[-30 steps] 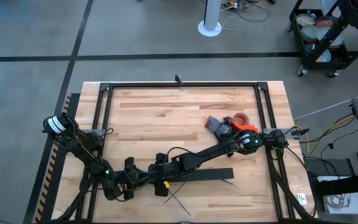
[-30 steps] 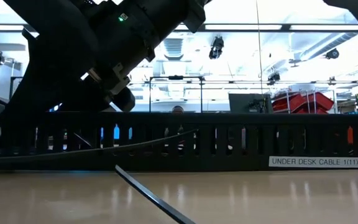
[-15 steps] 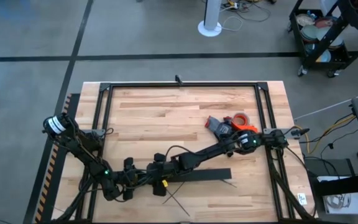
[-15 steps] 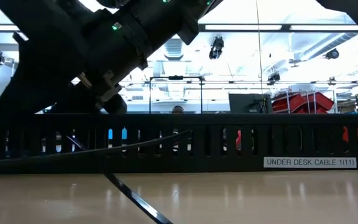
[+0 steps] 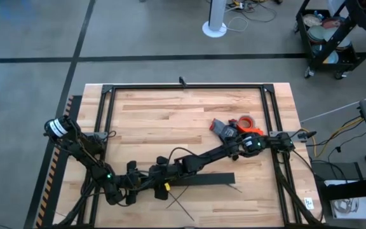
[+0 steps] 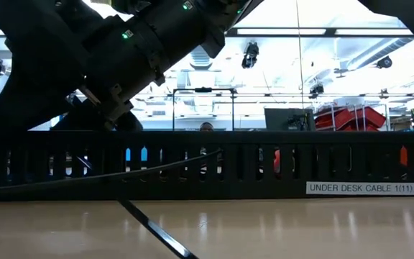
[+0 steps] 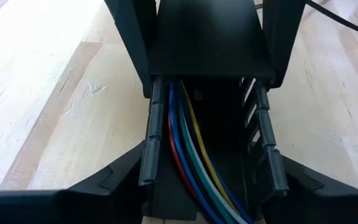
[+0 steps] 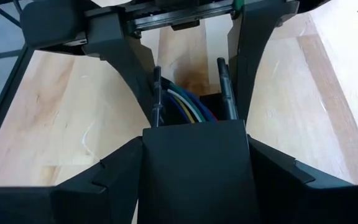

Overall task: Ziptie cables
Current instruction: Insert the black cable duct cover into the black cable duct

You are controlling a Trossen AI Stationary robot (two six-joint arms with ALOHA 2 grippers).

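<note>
Left gripper (image 7: 207,87) first: its two ribbed fingers (image 7: 151,143) are pressed in on the outer walls of the black duct (image 7: 229,162), one each side, so it's clamped on the duct, not on the wires. The right gripper (image 8: 194,149) faces it head-on and is closed around the same duct just beyond. In the left wrist shot the right arm's dark fingers fill the top of the frame, with a flat black stretch of duct between them.

The cables (image 7: 191,155) are the interesting bit. They lie inside the duct's open channel, between the left fingers, side by side and running along it. It's a handful of thin insulated wires: a couple of blue, one red, one yellow and a pale whitish-green one. They're smooth, slightly curved and much thinner than a finger. Their ends are hidden, so no idea what's on the tips.

From overhead, both grippers meet low in the frame, a bit left of centre, at the left end of the duct, which stretches off to the right along the wooden table (image 5: 170,114). The zipties (image 5: 182,202) are thin dark strips lying crossed on the wood just below the duct, near the bottom edge. In the low view one slants across the foreground in front of the duct's comb-toothed wall, which has a white label reading "UNDER DESK CABLE 1(11)". An orange tape roll (image 5: 246,121) sits right of centre, well apart from all this.
</note>
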